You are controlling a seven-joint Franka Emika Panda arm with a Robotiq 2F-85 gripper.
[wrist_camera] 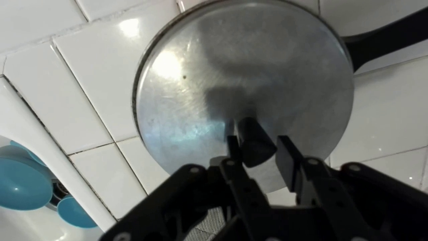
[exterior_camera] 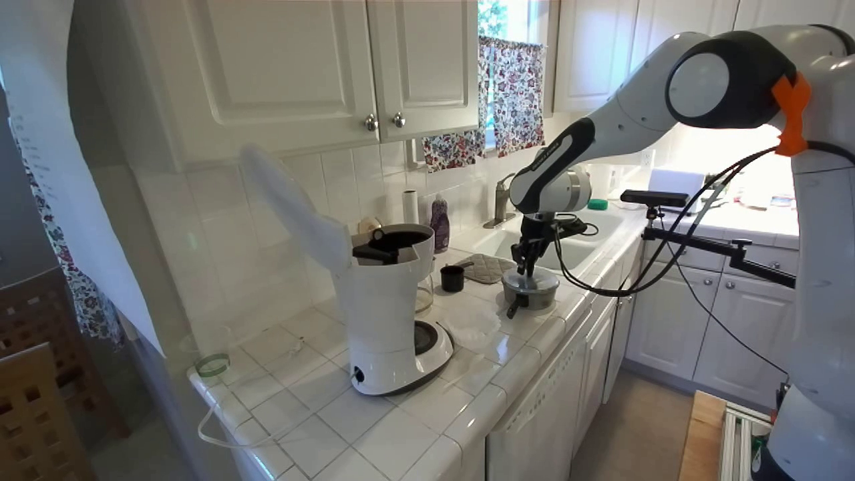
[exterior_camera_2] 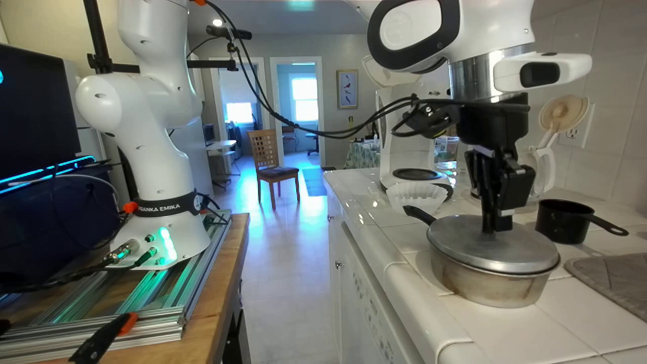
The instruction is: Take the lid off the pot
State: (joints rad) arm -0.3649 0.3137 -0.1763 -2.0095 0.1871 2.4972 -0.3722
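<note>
The lid [exterior_camera_2: 465,245] is a round grey metal disc with a black knob [wrist_camera: 255,145] at its middle. It sits flat on the pot [exterior_camera_2: 485,288], a low metal pan with a black handle [exterior_camera_2: 418,214]. The pot [exterior_camera: 538,298] stands near the counter's front edge. My gripper [wrist_camera: 258,142] is above the lid [wrist_camera: 284,80], pointing down, its fingers mostly closed on either side of the knob. Both fingertips have yet to close on the knob. The gripper shows over the pot in both exterior views [exterior_camera: 526,270] [exterior_camera_2: 498,222], where the knob is largely hidden.
A small black cup [exterior_camera_2: 563,222] with a handle and a grey quilted mat [exterior_camera: 491,268] lie beside the pot. A white paper filter [exterior_camera_2: 417,194] and the tall coffee maker [exterior_camera: 384,321] stand farther along the counter. A sink with teal bowls [wrist_camera: 25,184] is on another side.
</note>
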